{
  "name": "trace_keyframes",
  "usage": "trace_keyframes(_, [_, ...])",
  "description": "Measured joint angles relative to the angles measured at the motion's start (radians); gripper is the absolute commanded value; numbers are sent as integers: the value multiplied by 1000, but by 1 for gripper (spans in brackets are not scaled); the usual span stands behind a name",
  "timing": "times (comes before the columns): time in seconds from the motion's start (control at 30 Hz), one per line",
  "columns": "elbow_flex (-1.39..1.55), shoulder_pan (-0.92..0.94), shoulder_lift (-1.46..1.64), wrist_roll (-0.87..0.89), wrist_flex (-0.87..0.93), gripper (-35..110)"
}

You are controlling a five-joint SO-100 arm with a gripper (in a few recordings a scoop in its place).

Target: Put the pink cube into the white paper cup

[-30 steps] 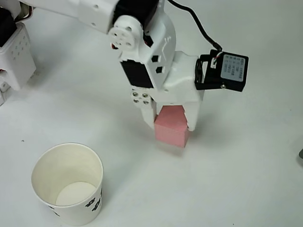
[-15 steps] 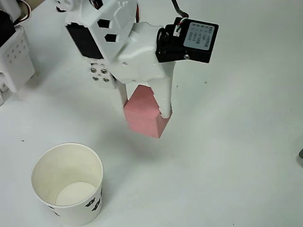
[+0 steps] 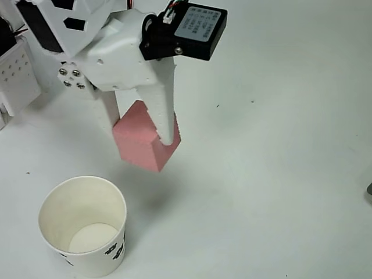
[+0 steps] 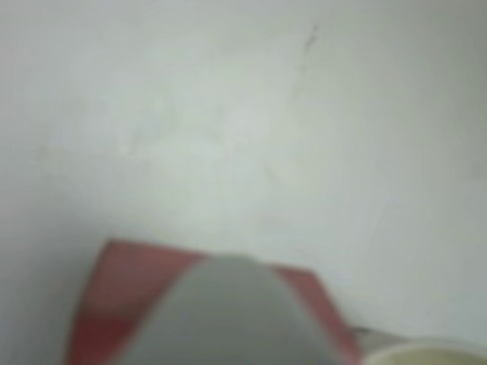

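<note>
Here the jaws pinch the pink cube (image 3: 141, 146) at frame centre-left, lifted above the white paper cup (image 3: 83, 225) at lower left.

wrist view blurred | pink cube (image 4: 114, 304) cut off (bottom edge) | white paper cup (image 4: 426, 353) mostly cropped

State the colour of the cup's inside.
Cream, seen best in the overhead view, inside the white paper cup.

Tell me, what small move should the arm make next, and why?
Probably carry the small salmon-pink foam block a little further toward the round white paper cup. The fingers grip it above the table, but it hangs up and to the right of the cup's mouth in the overhead view.
</note>
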State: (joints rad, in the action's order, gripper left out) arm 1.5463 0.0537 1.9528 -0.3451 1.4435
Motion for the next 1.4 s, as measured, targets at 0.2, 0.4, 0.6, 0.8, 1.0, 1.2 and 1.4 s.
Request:
trace_keyframes(0.2, [0,61,64,-20,38,18])
trace_keyframes(0.4, [0,106,71,-49,71,18])
trace_keyframes(0.6, [17,164,80,-67,71,18])
trace_keyframes(0.8, [101,218,110,-92,71,18])
trace_keyframes(1.0, [181,241,110,-104,41,18])
trace_keyframes(1.2, [184,255,110,-121,8,18])
trace_keyframes(1.4, [184,270,110,-135,-9,18])
